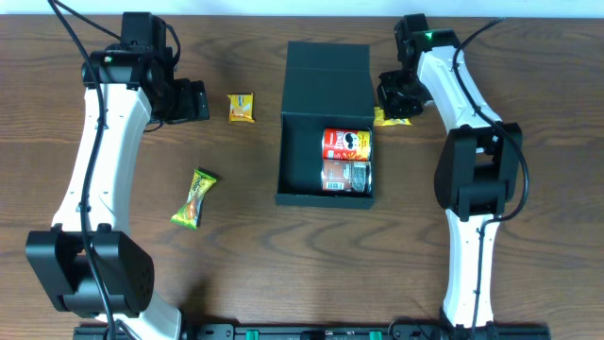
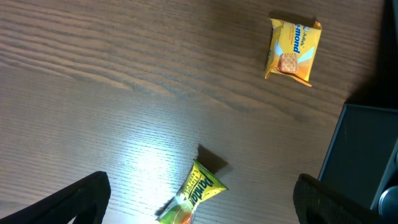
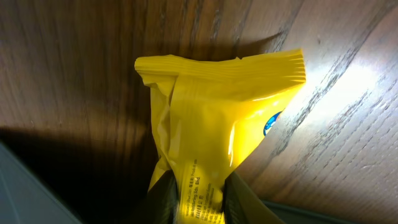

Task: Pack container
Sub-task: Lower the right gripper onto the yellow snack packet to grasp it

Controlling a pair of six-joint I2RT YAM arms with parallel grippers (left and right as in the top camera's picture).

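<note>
Right gripper point(image 3: 199, 208): pinches one end of a yellow packet point(image 3: 217, 112), dark fingers point(image 3: 163, 200) narrowed against both sides of the wrapper, low over the wooden table point(image 1: 236, 246), just right of the container point(image 1: 302, 151) near its hinge.

Left gripper point(image 2: 202, 198): hangs spread wide and holds nothing, well left of the container.

Container: sits at the middle of the table, flap lid point(image 1: 326, 66) thrown open toward the far edge. Holds two cans on their sides in its right half, touching each other: a red can point(image 1: 347, 144) farther back, a dark can point(image 1: 347, 176) nearer the front wall. Shows bare floor in its left half.

Biscuit packet point(image 1: 242, 107): lies flat between the left gripper and the container. Green packet point(image 1: 193, 198): lies tilted, nearer the front edge, apart from everything else.
</note>
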